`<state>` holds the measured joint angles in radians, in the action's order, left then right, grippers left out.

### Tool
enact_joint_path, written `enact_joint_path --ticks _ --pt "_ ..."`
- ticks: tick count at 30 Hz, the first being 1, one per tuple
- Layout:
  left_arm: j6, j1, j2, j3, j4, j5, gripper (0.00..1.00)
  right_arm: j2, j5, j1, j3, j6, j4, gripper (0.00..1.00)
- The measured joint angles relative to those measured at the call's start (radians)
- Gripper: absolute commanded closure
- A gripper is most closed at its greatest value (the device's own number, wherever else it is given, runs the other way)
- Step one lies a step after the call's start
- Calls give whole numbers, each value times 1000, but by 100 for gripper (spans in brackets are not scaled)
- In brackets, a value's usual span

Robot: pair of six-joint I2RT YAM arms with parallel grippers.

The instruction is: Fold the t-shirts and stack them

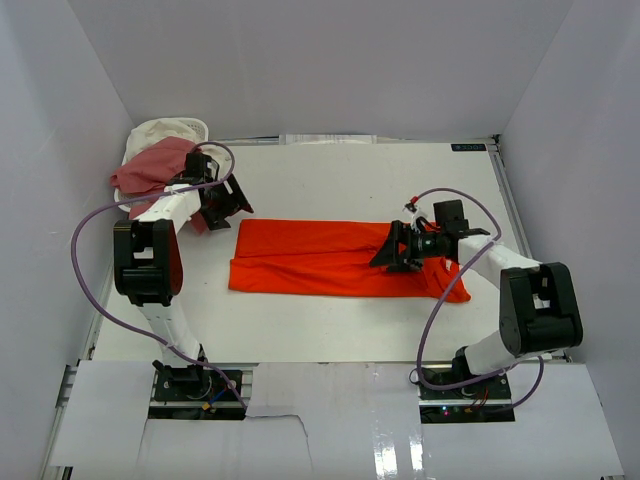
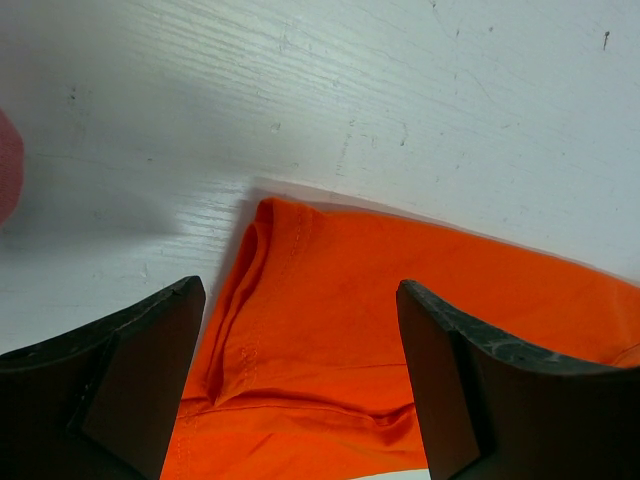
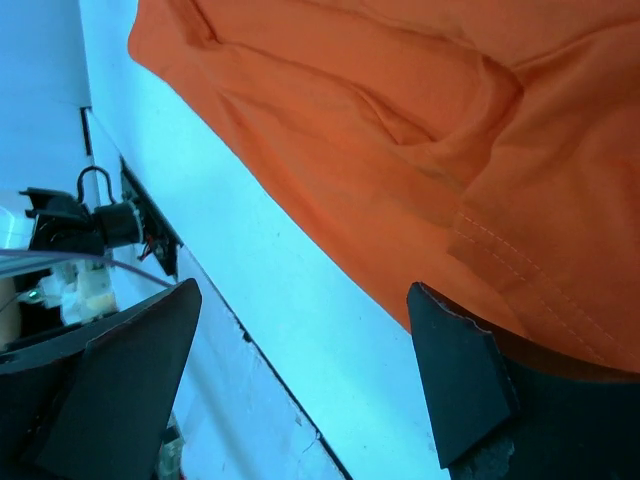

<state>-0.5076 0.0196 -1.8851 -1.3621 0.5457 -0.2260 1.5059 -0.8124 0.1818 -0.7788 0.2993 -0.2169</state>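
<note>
So the orange shirt sits folded long across the table's middle. The overhead view catches the pink shirt and cream shirt heaped at the far left corner. My left claw and right claw both gape empty by the orange ends. The sticker at the far right corner is too tiny to read.

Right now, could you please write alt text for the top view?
An orange-red t-shirt lies folded into a long band on the white table, left gripper and right gripper at its ends. A pink t-shirt is heaped far left.
</note>
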Motion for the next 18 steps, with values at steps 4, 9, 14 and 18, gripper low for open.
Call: enact_joint_path --ticks 4,9,14,18 --pt "3 1 0 0 0 -7 13 -85 100 1 -39 -14 -37 10" --pt "4 21 4 -2 1 -15 15 -161 248 1 -79 -46 -45 10" --pt "6 74 9 -15 5 -24 15 -170 290 -42 -37 -56 -18 10" --pt "11 101 10 -26 9 -34 15 -127 161 -156 55 -10 95 10"
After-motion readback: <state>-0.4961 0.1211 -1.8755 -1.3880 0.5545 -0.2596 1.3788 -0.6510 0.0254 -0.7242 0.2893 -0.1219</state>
